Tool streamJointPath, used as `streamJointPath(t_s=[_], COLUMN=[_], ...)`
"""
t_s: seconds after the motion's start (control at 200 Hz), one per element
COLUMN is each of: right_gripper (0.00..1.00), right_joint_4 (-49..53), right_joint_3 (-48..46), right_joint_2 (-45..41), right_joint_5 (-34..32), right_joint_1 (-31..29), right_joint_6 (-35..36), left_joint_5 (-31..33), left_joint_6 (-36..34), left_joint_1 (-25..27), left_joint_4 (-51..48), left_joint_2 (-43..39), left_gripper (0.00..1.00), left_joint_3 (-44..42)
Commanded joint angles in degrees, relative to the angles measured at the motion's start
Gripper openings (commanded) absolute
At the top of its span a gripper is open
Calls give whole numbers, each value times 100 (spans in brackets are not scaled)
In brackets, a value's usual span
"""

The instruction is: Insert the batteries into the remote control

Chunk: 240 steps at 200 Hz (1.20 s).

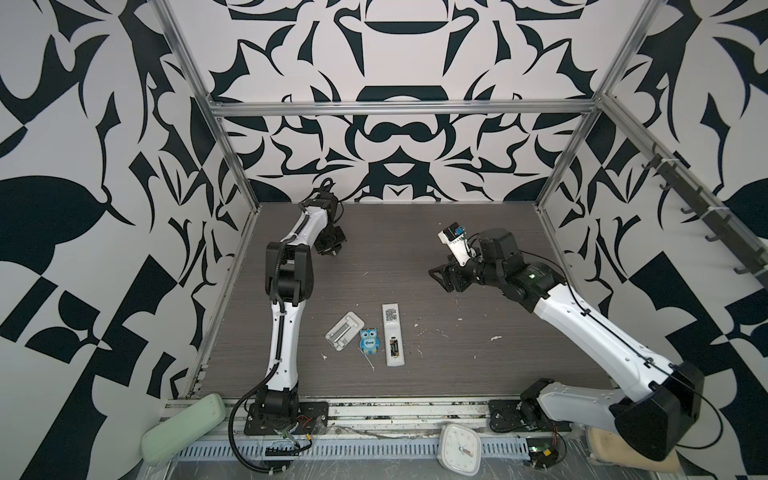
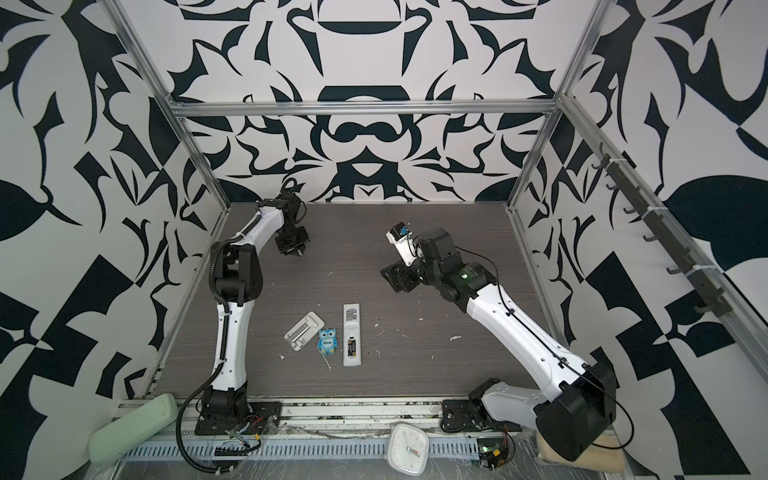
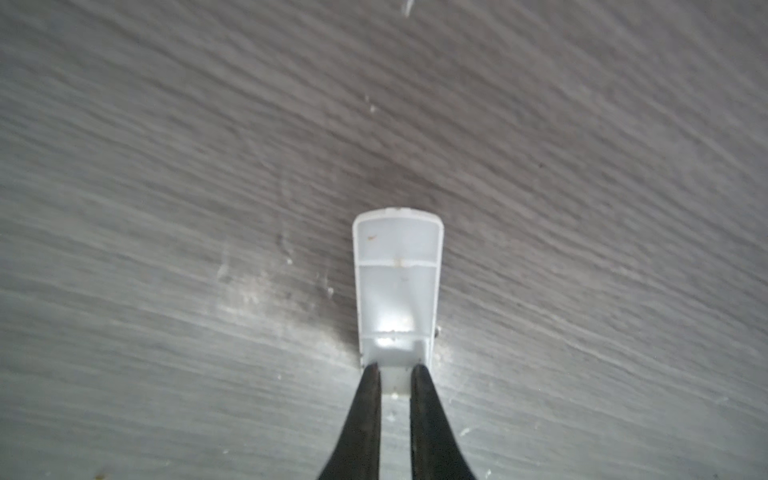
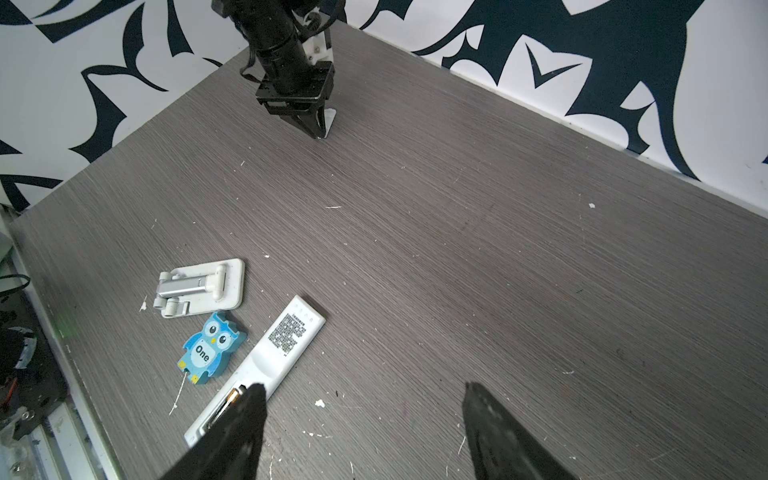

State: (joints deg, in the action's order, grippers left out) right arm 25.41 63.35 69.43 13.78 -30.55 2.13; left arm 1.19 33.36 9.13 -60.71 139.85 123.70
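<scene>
The white remote control (image 1: 392, 334) (image 2: 351, 332) (image 4: 286, 345) lies back-up near the table's front middle, its compartment uncovered. The dark batteries (image 1: 394, 347) (image 2: 351, 347) with gold bands lie inside it. In the right wrist view one gold battery end (image 4: 239, 391) peeks out beside the left finger. My left gripper (image 1: 334, 251) (image 2: 300, 251) (image 3: 395, 368) (image 4: 318, 133) is at the far left back, tips down at the table, shut on the end tab of a small white battery cover (image 3: 397, 282) (image 4: 330, 120). My right gripper (image 1: 436, 276) (image 2: 388, 276) (image 4: 363, 385) hangs open above the table's right middle, empty.
A grey-white folding stand (image 1: 345, 332) (image 2: 303, 332) (image 4: 203, 286) and a blue owl figure (image 1: 369, 341) (image 2: 327, 341) (image 4: 210, 351) lie just left of the remote. A white clock (image 1: 459, 449) and a green case (image 1: 183, 428) sit on the front rail. Patterned walls enclose the table.
</scene>
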Motion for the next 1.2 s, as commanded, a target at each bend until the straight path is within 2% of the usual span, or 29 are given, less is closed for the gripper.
streamJointPath(t_s=[0.0,0.105,0.195,0.295,0.395,0.46,0.615,0.815,0.965,1.195], right_gripper=[77,76,75,76,80,87,100,100,100,100], right_joint_4=[-174,-317,-666,-1160,-1050,-1009,-1296,-1795,-2028,-2772], right_joint_3=[-25,-265,-525,-858,-822,-815,-975,-1159,-1254,-1452], right_joint_2=[-246,-578,-1057,-1577,-1661,-1647,-1700,-1678,-1678,-1782], right_joint_5=[1,73,212,34,-64,-90,-152,-130,-291,-1205], right_joint_1=[22,15,5,4,-21,-42,-213,-726,-1193,-2038], right_joint_6=[149,305,536,873,1442,1800,2559,3514,4130,4816], left_joint_5=[-478,-1309,-2257,-3343,-4190,-4685,-5408,-5854,-6231,-6737], left_joint_6=[-101,-61,151,518,828,1110,1978,2599,3184,3888], left_joint_1=[19,54,54,84,238,370,603,977,1042,1077], left_joint_4=[-148,172,473,990,1325,1712,2769,3223,3504,3613], left_joint_2=[-725,-1431,-2096,-2860,-3515,-3945,-4968,-5915,-6452,-7021], left_gripper=[11,10,9,9,9,9,9,9,11,12], left_joint_3=[-377,-1046,-1774,-2680,-3345,-3727,-4423,-4646,-4687,-4688])
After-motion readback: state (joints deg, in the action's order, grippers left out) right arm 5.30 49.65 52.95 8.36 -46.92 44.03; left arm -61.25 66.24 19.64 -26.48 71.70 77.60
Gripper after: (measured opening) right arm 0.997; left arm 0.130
